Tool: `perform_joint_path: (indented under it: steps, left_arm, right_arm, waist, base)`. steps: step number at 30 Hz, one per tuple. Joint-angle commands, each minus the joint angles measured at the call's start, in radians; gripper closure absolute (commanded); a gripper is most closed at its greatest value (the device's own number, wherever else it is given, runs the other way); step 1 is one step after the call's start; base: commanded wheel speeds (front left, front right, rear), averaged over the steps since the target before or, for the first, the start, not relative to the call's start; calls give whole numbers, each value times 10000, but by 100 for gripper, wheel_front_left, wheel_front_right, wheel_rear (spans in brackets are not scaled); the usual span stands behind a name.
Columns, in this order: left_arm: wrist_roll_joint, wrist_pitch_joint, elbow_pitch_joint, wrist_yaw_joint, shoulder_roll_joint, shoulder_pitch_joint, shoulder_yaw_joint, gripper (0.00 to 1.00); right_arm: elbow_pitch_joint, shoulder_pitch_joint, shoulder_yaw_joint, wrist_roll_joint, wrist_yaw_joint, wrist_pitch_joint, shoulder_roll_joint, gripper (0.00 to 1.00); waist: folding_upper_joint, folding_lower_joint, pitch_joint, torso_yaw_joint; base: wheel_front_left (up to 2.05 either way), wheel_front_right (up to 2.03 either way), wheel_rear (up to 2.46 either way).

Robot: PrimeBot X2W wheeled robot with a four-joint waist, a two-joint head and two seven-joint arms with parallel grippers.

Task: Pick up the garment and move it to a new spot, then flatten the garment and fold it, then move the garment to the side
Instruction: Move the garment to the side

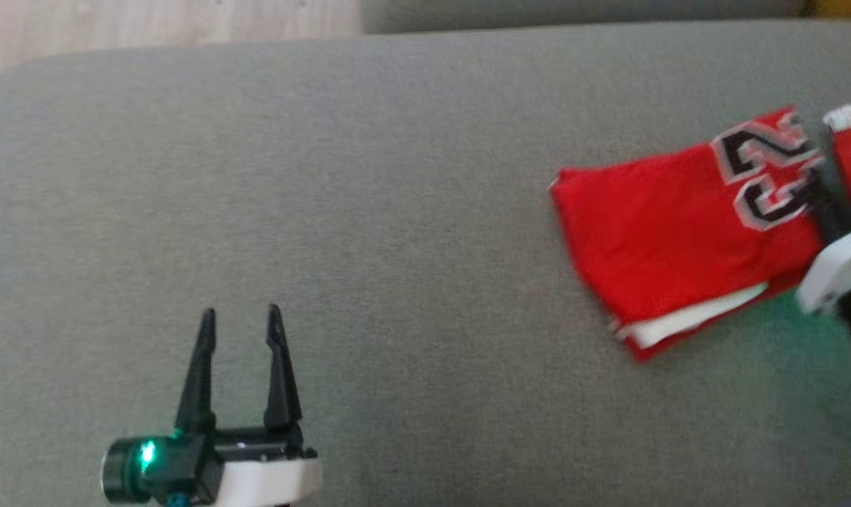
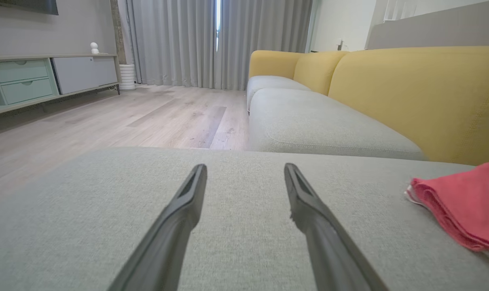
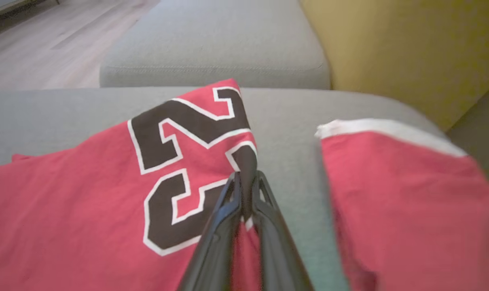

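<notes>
Left gripper [image 1: 241, 311]: low over the near-left part of the grey seat cushion [image 1: 397, 211], 2 fingers spread wide with bare fabric between them, touching nothing. In the left wrist view it [image 2: 245, 167] points across the cushion toward its far edge.

Garment [image 1: 664, 239]: red jersey, folded into a flat stack, lying on the right part of the cushion, well apart from the left gripper. Long axis runs left to right across the cushion, slightly tilted, with the left end blunt and squared. Black "23" [image 1: 766, 176] outlined in white sits at the right end, its digits stacked from far to near. A white band [image 1: 692, 317] shows along the near edge, between red layers.

Right gripper [image 3: 247, 174]: fingers pressed together, pinching the garment's right edge at the digit nearest it. The fabric rises into the pinch.

A second red flap with white trim [image 3: 390, 182] lies just right of the fingers, with a strip of cushion between. It is blurred and cut off by the frame; how it joins the rest cannot be told.

Farther off: another grey seat [image 2: 309, 125], yellow backrest [image 2: 410, 93], wood floor [image 2: 147, 117], low cabinet [image 2: 46, 76], grey curtains [image 2: 179, 40].
</notes>
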Motion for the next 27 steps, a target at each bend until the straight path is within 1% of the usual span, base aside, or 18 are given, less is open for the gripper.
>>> perform_joint_path:
  steps: [1,7,11,13,14,15,16,18,21,25,26,27]
  left_arm:
    - [51,-93,-342,55,-70,-383,352,0]
    - [156,-93,-378,21,-70,-967,526,0]
    - [277,-93,-375,-58,-70,-1325,591,0]
    - [309,-93,-364,-107,-70,-1471,571,0]
    - [328,-93,-349,-132,-70,-1539,561,0]
    - [339,-93,-331,-146,-70,-1604,553,0]
    - [340,-93,-314,-165,-70,-1665,538,0]
    - [335,-93,-250,-191,-70,-1739,524,0]
    - [292,-93,-125,-247,-70,-1738,483,0]
    - [309,-93,32,-287,-70,-1495,474,0]
    - [309,-93,32,-287,-70,-1495,474,0]
    - [321,-93,46,-287,-70,-1419,479,0]
  right_arm:
    - [-393,-305,14,-99,35,33,-464,100]
    - [-1134,-937,-454,-96,35,600,-2001,100]
    - [-1626,-967,-1154,-310,35,1162,-2739,100]
    - [-1810,-899,-1572,-474,35,1388,-3010,100]
    - [-1888,-849,-1785,-598,35,1490,-3094,98]
    - [-1957,-805,-2020,-749,35,1535,-3138,51]
    - [-2031,-748,-2258,-940,35,1496,-3143,0]
    - [-2218,-613,-2625,-1323,35,1348,-2977,0]
    - [-2542,-230,-2938,-1825,35,1166,-2312,0]
    - [-3164,643,-2685,-2169,35,1178,-1094,0]
    - [-3164,643,-2685,-2169,35,1178,-1094,0]
    - [-3295,873,-2547,-2200,35,1127,-808,0]
  waist:
    - [0,-1,466,-416]
    - [0,-1,1251,-962]
    - [0,-1,1642,-1207]
    - [0,-1,1800,-1279]
    - [0,-1,1865,-1311]
    - [0,-1,1909,-1333]
    - [0,-1,1932,-1342]
    - [0,-1,1886,-1353]
    - [0,-1,1577,-1310]
    - [0,-1,865,-1188]
    - [0,-1,865,-1188]
    - [0,-1,644,-1148]
  base:
    - [0,0,0]
    - [0,0,0]
    - [0,0,0]
    - [0,0,0]
    - [0,0,0]
    - [0,0,0]
    - [0,0,0]
    - [0,0,0]
    - [0,0,0]
    - [0,0,0]
    - [0,0,0]
    - [0,0,0]
